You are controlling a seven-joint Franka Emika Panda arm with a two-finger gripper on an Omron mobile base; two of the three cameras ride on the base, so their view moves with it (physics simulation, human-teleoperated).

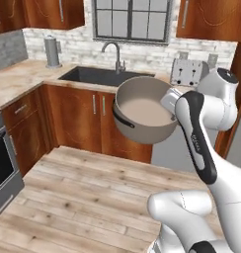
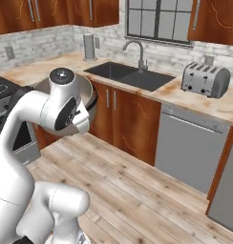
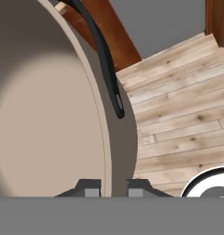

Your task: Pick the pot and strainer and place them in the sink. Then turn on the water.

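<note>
1. Gripper [image 3: 112,188] clamped on the rim of the pot [image 1: 142,111], 1 fingertip [image 3: 88,188] inside the wall and the other outside it, as seen in the hand view.
2. Pot held in the air in front of the lower cabinets, tilted so the open mouth faces the left base camera; pale empty interior visible, 1 black side handle [image 1: 123,120] on the lower left of the rim.
3. In the hand view, other black handle [image 3: 106,59] curving along the outer wall of the pot, wooden floor [image 3: 187,105] beyond it.
4. In the right base view, pot [image 2: 90,97] mostly hidden behind the white arm, only a grey arc of rim and wall showing at either side.
5. Sink [image 1: 100,75] set in the light counter under the window, dark basin, grey curved tap [image 1: 112,52] behind it; pot held apart from it, nearer the camera.
6. Silver toaster [image 2: 205,79] on the counter to the right of the sink.
7. Tall grey canister [image 1: 52,52] on the counter to the left of the sink, by the wall.
</note>
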